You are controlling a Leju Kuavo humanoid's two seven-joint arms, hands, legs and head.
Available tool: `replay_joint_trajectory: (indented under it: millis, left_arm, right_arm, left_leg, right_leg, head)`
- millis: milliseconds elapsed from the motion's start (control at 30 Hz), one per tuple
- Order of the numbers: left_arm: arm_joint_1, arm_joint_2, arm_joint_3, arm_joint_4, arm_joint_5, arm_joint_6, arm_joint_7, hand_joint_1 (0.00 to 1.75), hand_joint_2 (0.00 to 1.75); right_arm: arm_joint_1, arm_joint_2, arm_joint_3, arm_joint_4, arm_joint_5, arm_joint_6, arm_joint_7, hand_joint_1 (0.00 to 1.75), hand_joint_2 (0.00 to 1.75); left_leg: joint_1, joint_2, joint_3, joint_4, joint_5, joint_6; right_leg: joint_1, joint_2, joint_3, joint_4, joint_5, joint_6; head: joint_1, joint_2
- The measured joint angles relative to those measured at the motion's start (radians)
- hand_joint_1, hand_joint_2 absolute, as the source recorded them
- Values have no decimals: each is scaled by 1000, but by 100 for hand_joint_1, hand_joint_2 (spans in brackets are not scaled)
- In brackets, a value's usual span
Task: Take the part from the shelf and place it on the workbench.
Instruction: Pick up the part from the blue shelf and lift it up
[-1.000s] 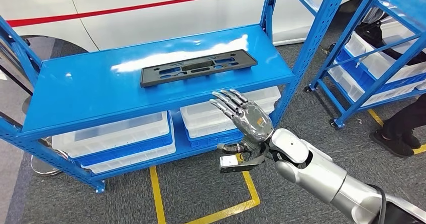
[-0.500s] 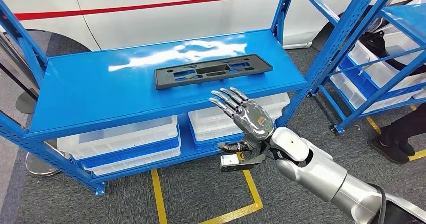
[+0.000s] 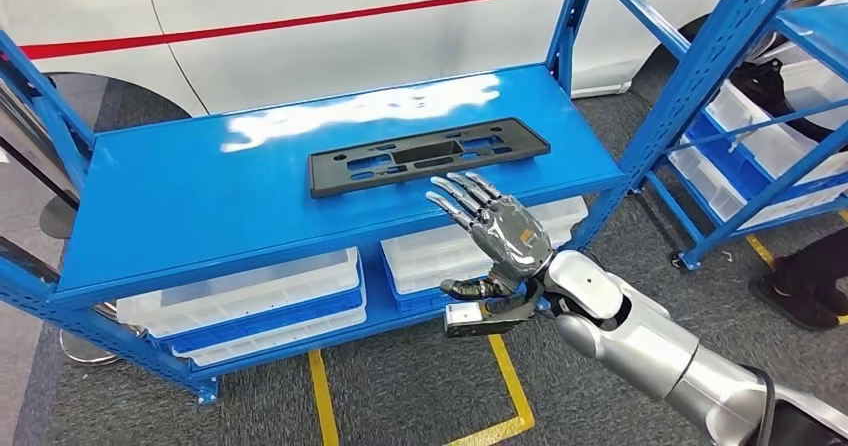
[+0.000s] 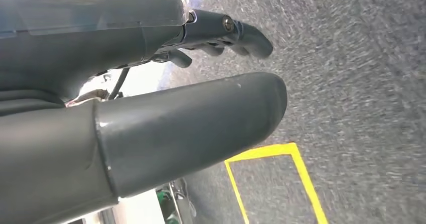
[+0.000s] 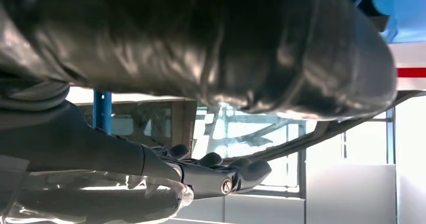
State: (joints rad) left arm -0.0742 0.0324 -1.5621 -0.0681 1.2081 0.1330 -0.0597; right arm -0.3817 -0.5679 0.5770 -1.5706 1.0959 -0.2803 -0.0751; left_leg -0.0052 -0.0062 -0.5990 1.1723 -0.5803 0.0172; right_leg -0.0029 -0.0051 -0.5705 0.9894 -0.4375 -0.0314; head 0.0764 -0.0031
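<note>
The part (image 3: 428, 155) is a long flat black plastic plate with cut-outs, lying on the top board of the blue shelf (image 3: 200, 201), right of its middle. My right hand (image 3: 490, 236) is raised in front of the shelf's front edge, just short of the part, fingers spread and holding nothing. The right wrist view has its thumb (image 5: 226, 43) and dark fingers (image 5: 221, 174) apart with nothing between them. In the left wrist view my left hand (image 4: 150, 98) hangs over grey carpet, thumb (image 4: 201, 123) apart from the fingers (image 4: 226, 30), with nothing in it.
White bins (image 3: 245, 301) sit on the lower blue board. A white car (image 3: 300, 26) with a red stripe stands behind the shelf. A second blue rack (image 3: 770, 136) with white bins stands at the right, a person's dark shoe (image 3: 800, 301) beside it. Yellow tape (image 3: 500, 366) marks the grey floor.
The whole picture has shifted as the camera moved: the shelf and part now sit further right and lower. My right hand has edged slightly right and stays spread and empty.
</note>
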Motion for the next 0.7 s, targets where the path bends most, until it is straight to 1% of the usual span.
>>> replay_joint_trajectory:
  millis: [33,67,100,133,167,200,233,267,300,333,400,433,467,500,533,567,600,633,667,700]
  left_arm:
    - [0,0,0,0,0,-1,0,0,0]
    - [1,0,0,0,0,-2,0,0,0]
    - [2,0,0,0,0,-2,0,0,0]
    - [3,0,0,0,0,-3,0,0,0]
    - [4,1,0,0,0,-3,0,0,0]
    - [5,0,0,0,0,-3,0,0,0]
    - [5,0,0,0,0,-4,-1,0,0]
    - [4,-1,0,0,0,-5,-1,0,0]
    - [3,-2,0,0,0,-5,-2,0,0]
    - [1,-2,0,0,0,-6,-2,0,0]
    - [2,-2,0,0,0,-6,-2,0,0]
    - [2,-2,0,0,0,-6,-2,0,0]
    - [2,-2,0,0,0,-6,-2,0,0]
    - [2,-2,0,0,0,-6,-2,0,0]
    - [2,-2,0,0,0,-6,-2,0,0]
    - [2,-2,0,0,0,-6,-2,0,0]
    - [2,-2,0,0,0,-6,-2,0,0]
    - [2,-2,0,0,0,-6,-2,0,0]
    - [2,-2,0,0,0,-6,-2,0,0]
    - [3,-3,0,0,-1,-6,-2,0,0]
  right_arm:
    - [1,0,-1,2,-2,3,0,0,0]
    - [2,0,-1,5,-4,5,0,0,0]
    - [4,0,-2,8,-6,7,0,0,0]
    - [5,0,-3,10,-8,8,0,0,0]
    - [5,0,-5,12,-10,8,0,0,0]
    - [5,0,-7,14,-12,9,0,0,0]
    - [5,0,-9,15,-13,9,0,0,0]
    - [5,0,-11,16,-13,9,0,0,0]
    - [5,0,-12,17,-14,10,-1,0,0]
    - [5,0,-13,17,-15,11,-1,0,0]
    - [4,0,-16,17,-18,15,-1,0,0]
    - [4,0,-18,17,-20,17,-1,0,0]
    - [3,-1,-19,17,-20,18,-1,0,0]
    - [3,-1,-20,18,-21,19,-1,0,0]
    - [4,-1,-21,19,-21,21,-1,0,0]
    - [6,-1,-21,20,-21,23,-1,0,0]
    - [7,-1,-21,21,-22,25,-1,0,0]
    - [7,-1,-21,21,-24,26,-1,0,0]
    - [7,-1,-22,21,-26,27,-1,0,0]
    - [7,-2,-24,22,-30,28,-1,0,0]
  left_leg:
    - [6,0,-41,61,-18,-7]
    - [13,0,-74,102,-20,-15]
    - [19,1,-90,108,-2,-23]
    - [24,1,-88,77,37,-30]
    - [29,2,-71,15,85,-37]
    - [31,2,-49,-43,118,-43]
    - [31,2,-30,-89,136,-42]
    - [29,1,-20,-114,139,-37]
    - [26,0,-18,-116,129,-28]
    - [25,-1,-17,-119,126,-17]
    - [26,-1,-10,-123,123,1]
    - [27,-1,-4,-126,121,8]
    - [28,-1,2,-130,118,15]
    - [27,0,7,-131,114,20]
    - [25,-1,10,-131,111,24]
    - [22,-1,14,-131,106,26]
    - [20,-2,21,-131,100,28]
    - [17,-3,30,-131,94,28]
    - [14,-4,42,-131,86,27]
    - [13,-5,52,-132,79,26]
  right_leg:
    - [-2,-1,5,0,-6,2]
    - [-5,-1,10,2,-12,6]
    - [-9,-1,16,6,-20,11]
    - [-14,0,23,11,-29,17]
    - [-20,1,30,18,-40,25]
    - [-24,2,33,26,-51,34]
    - [-25,2,34,34,-61,43]
    - [-24,3,34,39,-68,51]
    - [-23,3,32,39,-71,58]
    - [-22,3,34,38,-72,63]
    - [-25,4,38,40,-80,71]
    - [-25,4,28,65,-94,74]
    - [-26,4,5,111,-115,76]
    - [-25,4,-31,177,-140,77]
    - [-24,4,-76,247,-162,77]
    - [-24,4,-116,302,-170,76]
    - [-22,4,-141,324,-157,74]
    - [-20,4,-147,307,-124,69]
    - [-17,4,-134,253,-74,61]
    - [-12,5,-111,188,-30,51]
  head:
    - [0,0]
    - [0,0]
    - [0,0]
    - [0,0]
    - [0,0]
    - [-1,0]
    - [-2,0]
    - [-3,0]
    - [-4,0]
    - [-4,0]
    - [-3,0]
    - [-2,0]
    - [-2,0]
    - [-2,0]
    - [-2,0]
    - [-2,0]
    - [-2,0]
    - [-2,0]
    - [-2,0]
    - [-2,0]
